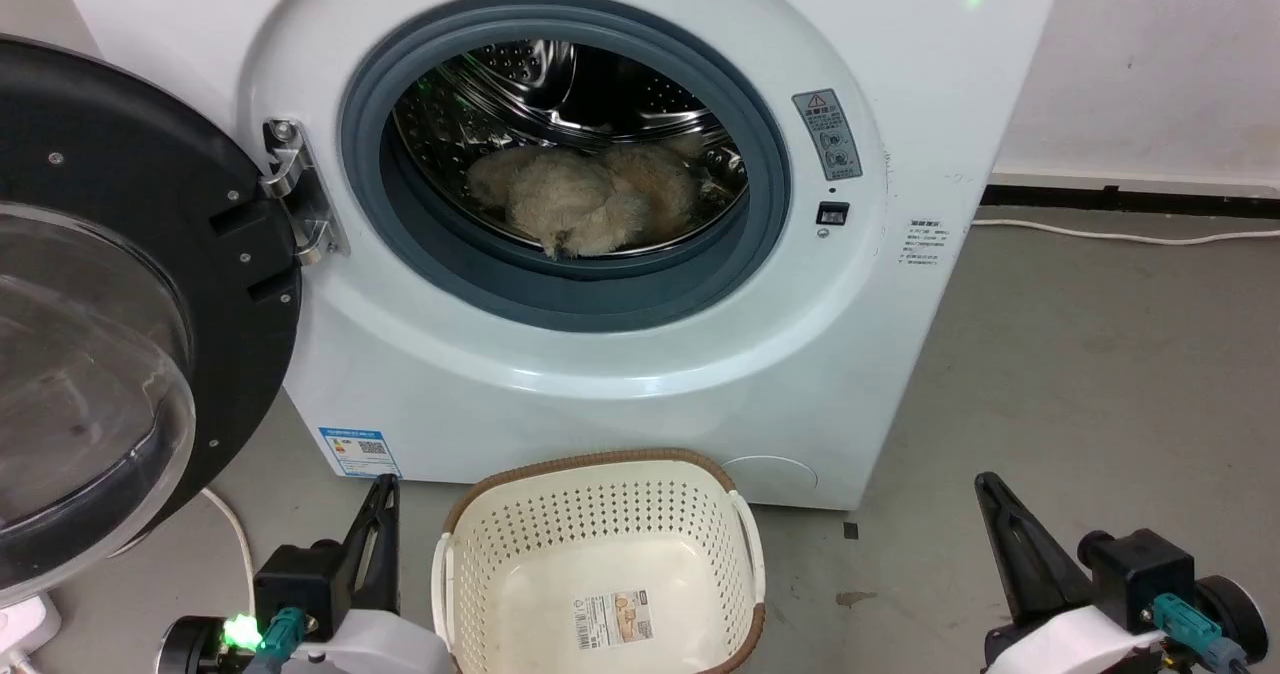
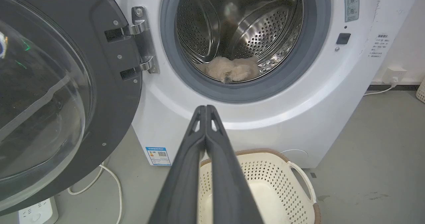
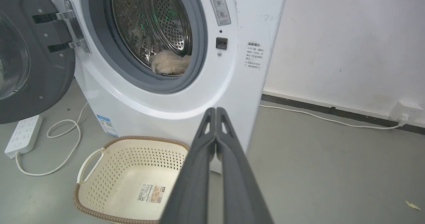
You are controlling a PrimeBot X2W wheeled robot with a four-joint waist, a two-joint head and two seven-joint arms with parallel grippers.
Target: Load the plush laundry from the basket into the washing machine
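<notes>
Now plush laundry (image 1: 590, 204) lies inside the washing machine (image 1: 600, 394).

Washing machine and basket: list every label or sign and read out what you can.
No words are legible.
washing machine, grey sticker right of the opening: warning triangle, text too small.
washing machine, print block further right: too small.
washing machine, blue-edged sticker low on front: QR code, text too small.
basket, floor sticker: barcode, text too small.
</notes>
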